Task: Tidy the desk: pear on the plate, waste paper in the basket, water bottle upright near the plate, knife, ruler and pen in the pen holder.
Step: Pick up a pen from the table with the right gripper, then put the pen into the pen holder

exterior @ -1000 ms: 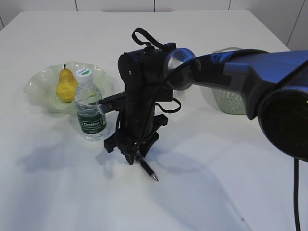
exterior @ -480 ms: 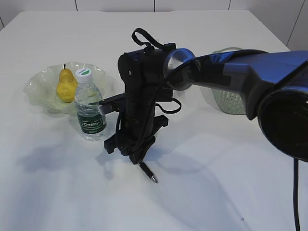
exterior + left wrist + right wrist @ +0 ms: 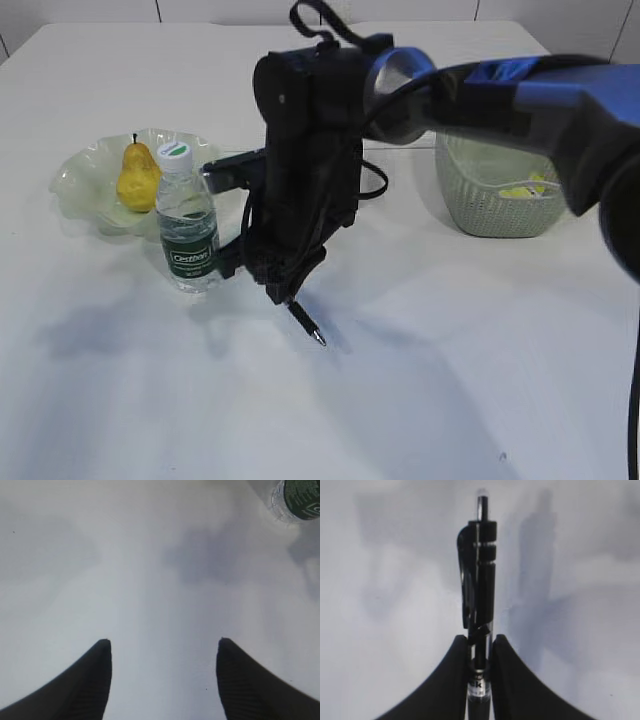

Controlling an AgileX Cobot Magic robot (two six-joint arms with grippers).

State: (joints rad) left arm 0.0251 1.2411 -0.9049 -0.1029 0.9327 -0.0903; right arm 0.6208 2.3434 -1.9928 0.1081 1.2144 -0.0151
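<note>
Now pen step in hand. Right fingers (image 3: 480, 652) pinched tight on pen (image 3: 481, 580), tip slanting below them toward table (image 3: 420, 400). Left fingers (image 3: 162, 655) wide apart, empty. Next, likely: carry pen to pen holder, not visible.

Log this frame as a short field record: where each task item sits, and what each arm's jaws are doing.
pear: in the plate
water bottle: upright, just in front of the plate
waste paper: yellow, inside the basket
pen: clamped between the jaws, one end angled down toward the table
right gripper: shut on the pen
left gripper: jaws open, nothing between them, over bare table
pen holder: hidden behind the right arm
</note>
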